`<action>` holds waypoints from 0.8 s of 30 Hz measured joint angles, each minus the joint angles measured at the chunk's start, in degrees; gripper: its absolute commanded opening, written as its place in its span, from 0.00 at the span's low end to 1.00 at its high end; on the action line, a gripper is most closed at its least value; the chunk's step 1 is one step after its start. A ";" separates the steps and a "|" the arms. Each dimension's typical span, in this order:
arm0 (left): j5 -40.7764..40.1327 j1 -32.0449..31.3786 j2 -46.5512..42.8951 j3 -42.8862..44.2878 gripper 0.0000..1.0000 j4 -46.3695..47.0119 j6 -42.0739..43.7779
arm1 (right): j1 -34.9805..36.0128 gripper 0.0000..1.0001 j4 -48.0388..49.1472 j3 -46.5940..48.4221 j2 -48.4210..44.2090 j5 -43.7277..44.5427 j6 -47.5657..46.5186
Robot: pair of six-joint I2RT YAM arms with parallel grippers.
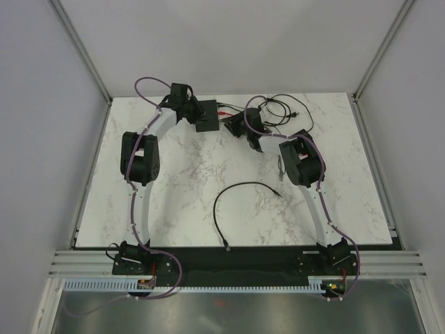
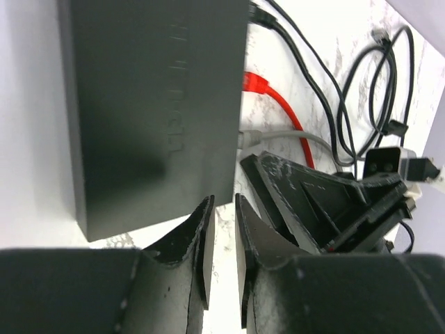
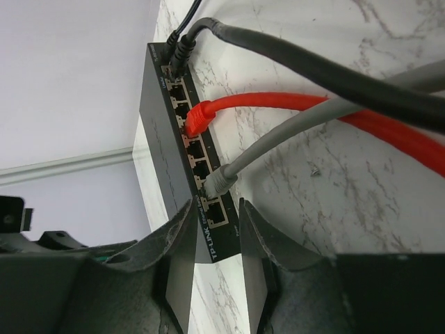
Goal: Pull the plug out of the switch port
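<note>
The switch (image 1: 208,115) is a flat black box at the back of the marble table. Its socket row (image 3: 197,149) faces my right gripper. A red plug (image 3: 200,117) and a grey plug (image 3: 221,182) sit in sockets, and black plugs (image 3: 177,49) sit at the far end. My right gripper (image 3: 215,209) is open, its jaws partly closed. The switch's near end shows in the gap and the grey plug lies just beyond the tips. My left gripper (image 2: 224,205) stands at the switch's (image 2: 153,104) other corner. A narrow gap between its jaws shows only table.
A loose black cable (image 1: 243,195) curves across the middle of the table. Thin black cords (image 1: 281,108) coil at the back right. The red cable (image 2: 278,104) and grey cable (image 2: 292,139) run from the switch past the right gripper's body (image 2: 327,202). Grey walls enclose the table.
</note>
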 measured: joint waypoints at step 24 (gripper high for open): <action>1.07 1.99 3.56 1.25 0.19 -2.12 -4.59 | 1.31 0.37 3.19 2.91 3.67 2.29 4.85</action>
